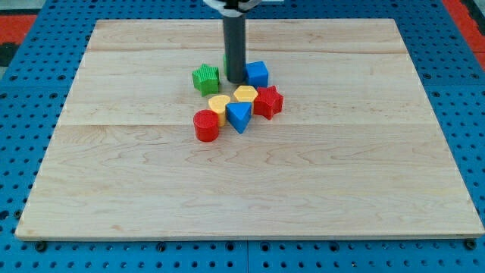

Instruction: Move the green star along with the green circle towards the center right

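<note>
The tip [236, 80], a bare rod with nothing to pinch, is sitting between the green star [205, 79] and blue cube [258, 73], toward the board's far edge. The green circle is hiding behind it, I think; approaching from the left edge looks wiser.

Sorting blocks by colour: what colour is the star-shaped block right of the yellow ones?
Red star, clearest in the camera view.

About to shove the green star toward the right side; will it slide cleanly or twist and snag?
The green star looks rigid and squat, so tipping seems unlikely. Its points may make it twist under an off-centre push. My tip sits just to its right, beside the blue cube, so a rightward push would likely jam against that cluster.
</note>
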Robot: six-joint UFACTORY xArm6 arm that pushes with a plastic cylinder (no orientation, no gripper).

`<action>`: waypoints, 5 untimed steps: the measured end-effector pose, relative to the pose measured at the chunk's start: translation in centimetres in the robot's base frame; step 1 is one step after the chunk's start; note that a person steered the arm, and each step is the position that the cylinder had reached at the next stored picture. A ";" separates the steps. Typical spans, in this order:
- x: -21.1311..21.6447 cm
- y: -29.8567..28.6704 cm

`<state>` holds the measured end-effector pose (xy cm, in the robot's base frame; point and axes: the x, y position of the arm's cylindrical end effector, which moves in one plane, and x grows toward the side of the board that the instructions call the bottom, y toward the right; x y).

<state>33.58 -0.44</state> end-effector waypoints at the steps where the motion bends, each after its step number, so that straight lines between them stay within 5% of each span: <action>1: 0.9 -0.2; 3: 2.2 -9.0; 5: 7.1 -9.5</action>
<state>40.63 -9.90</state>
